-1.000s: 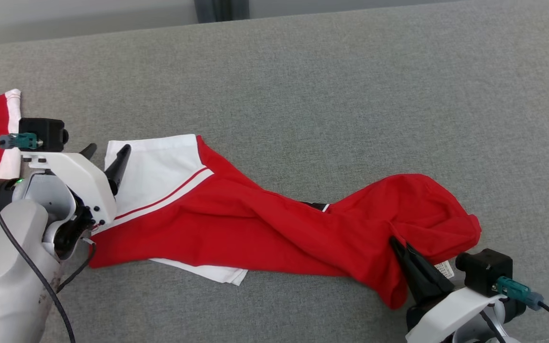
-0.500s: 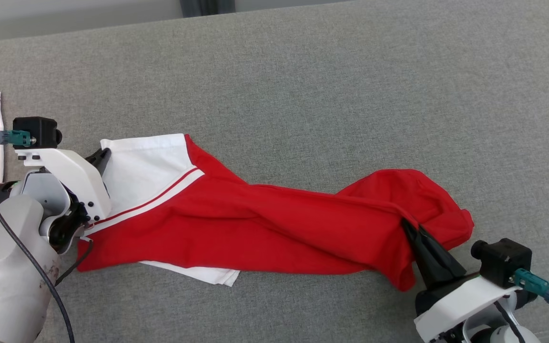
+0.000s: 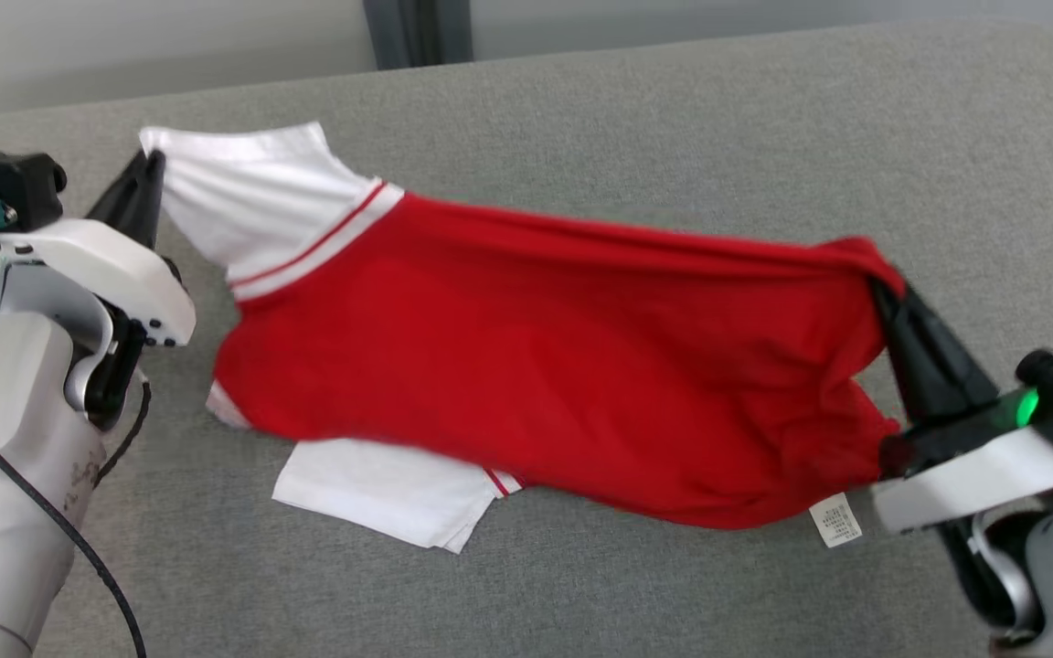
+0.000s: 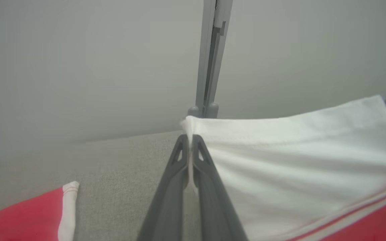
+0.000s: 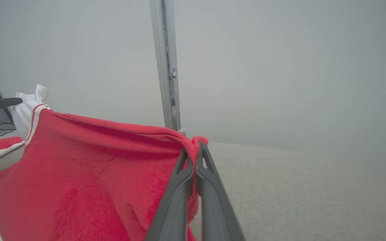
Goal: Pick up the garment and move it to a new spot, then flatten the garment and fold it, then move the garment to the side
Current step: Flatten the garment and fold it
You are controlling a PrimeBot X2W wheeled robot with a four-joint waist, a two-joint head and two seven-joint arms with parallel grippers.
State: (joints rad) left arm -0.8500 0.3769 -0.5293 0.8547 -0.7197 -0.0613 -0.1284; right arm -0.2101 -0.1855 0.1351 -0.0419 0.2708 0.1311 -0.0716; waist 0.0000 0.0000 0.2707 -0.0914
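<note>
Grey fabric covers the desk (image 3: 673, 110), with a pale wall and a dark grey post (image 3: 417, 32) behind its far edge. A red garment (image 3: 563, 347) with white sleeves is held up and stretched across the middle of the desk between the two arms. Its top edge is pulled nearly straight.

On the left, the left pincer (image 3: 154, 166) is closed tight on the corner of a white sleeve, and the wrist view shows the cloth nipped between the dark fingers (image 4: 179, 167). On the right, the right pincer (image 3: 888, 292) is clamped on a bunched red corner, which pokes out past the tips in its own wrist view.

The red body hangs down from that line. Another white part (image 3: 380, 493) lies on the desk on the near left side. A small white label (image 3: 835, 521) dangles at the lower right. A second red and white cloth (image 4: 28, 217) lies at the far left, apart from the first.
</note>
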